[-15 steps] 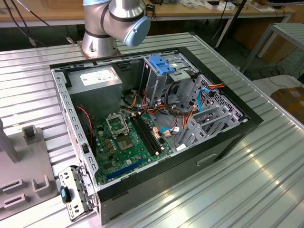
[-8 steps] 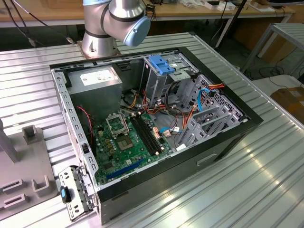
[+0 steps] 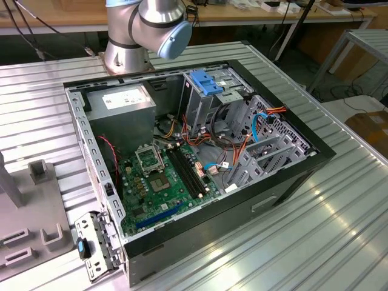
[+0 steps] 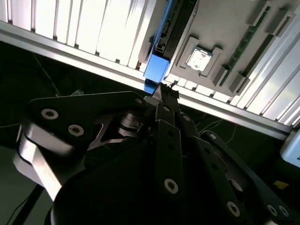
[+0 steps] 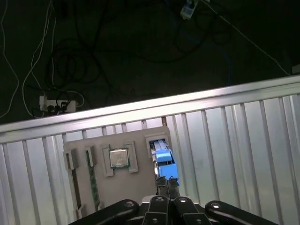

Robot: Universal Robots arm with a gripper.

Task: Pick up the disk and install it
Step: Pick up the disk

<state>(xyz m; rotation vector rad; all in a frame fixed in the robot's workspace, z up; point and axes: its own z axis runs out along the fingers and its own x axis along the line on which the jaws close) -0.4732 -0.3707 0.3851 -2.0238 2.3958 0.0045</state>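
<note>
The disk (image 5: 162, 156) stands on edge in a slot of a grey fixture plate (image 5: 140, 140) on the ribbed metal table; its bright blue rail faces up. In the second wrist view the disk (image 4: 158, 60) shows as a blue rail beside a dark edge. My gripper (image 5: 167, 186) hangs well above the plate, its tips lined up over the blue end of the disk. The black fingers (image 4: 165, 101) meet at one point and nothing is held between them. The open computer case (image 3: 200, 157) lies on the table in the exterior view.
On the fixture plate a processor chip (image 5: 118, 158) sits in a recess and a memory stick (image 5: 92, 180) lies in a groove. Beyond the table edge (image 5: 150, 110) is dark floor with cables. The arm's base (image 3: 130, 51) stands behind the case.
</note>
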